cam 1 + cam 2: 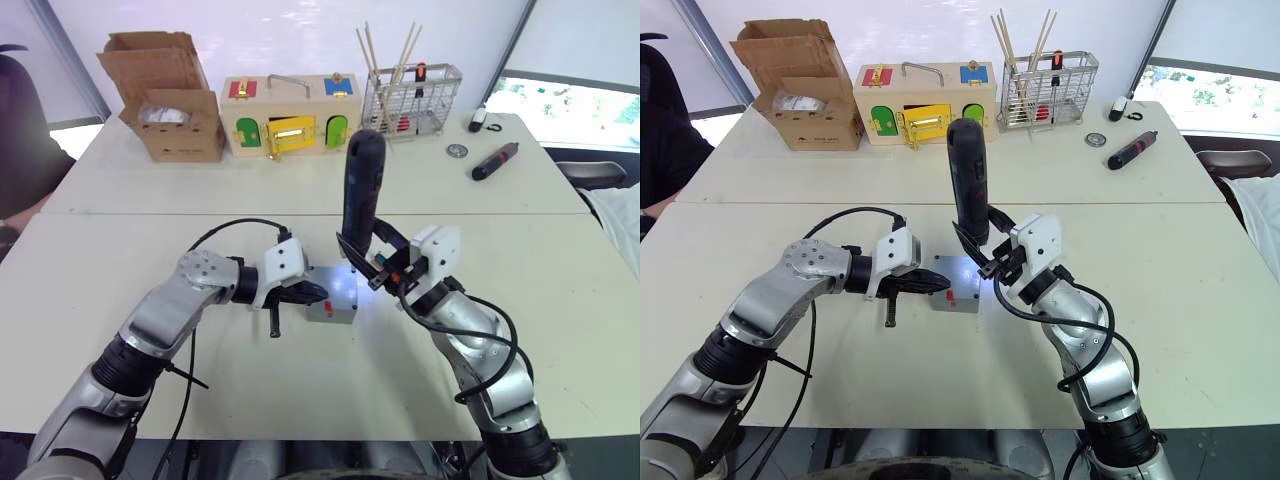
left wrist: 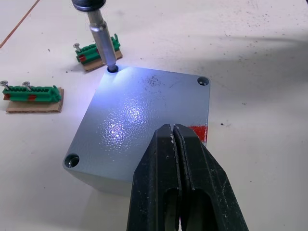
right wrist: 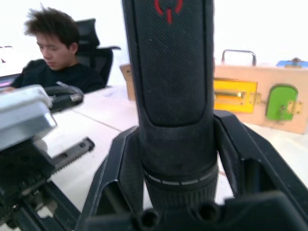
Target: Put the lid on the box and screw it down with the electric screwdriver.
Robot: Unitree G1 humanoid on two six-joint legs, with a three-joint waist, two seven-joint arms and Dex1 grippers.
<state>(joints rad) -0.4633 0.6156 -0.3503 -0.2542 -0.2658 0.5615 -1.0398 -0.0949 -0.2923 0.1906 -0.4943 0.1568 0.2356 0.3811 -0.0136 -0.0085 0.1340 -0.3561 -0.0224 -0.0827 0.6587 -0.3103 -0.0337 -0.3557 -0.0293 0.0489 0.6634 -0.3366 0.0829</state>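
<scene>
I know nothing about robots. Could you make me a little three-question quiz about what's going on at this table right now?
1. True or false: the lid already sits on the box.
2. Which gripper holds the electric screwdriver? A) left B) right
3. Fill in: the screwdriver's bit is in a ______ screw hole of the lid.

Key
1. True.
2. B: the right gripper clamps it upright; the left gripper, fingers shut, rests over the lid.
3. Corner.
</scene>
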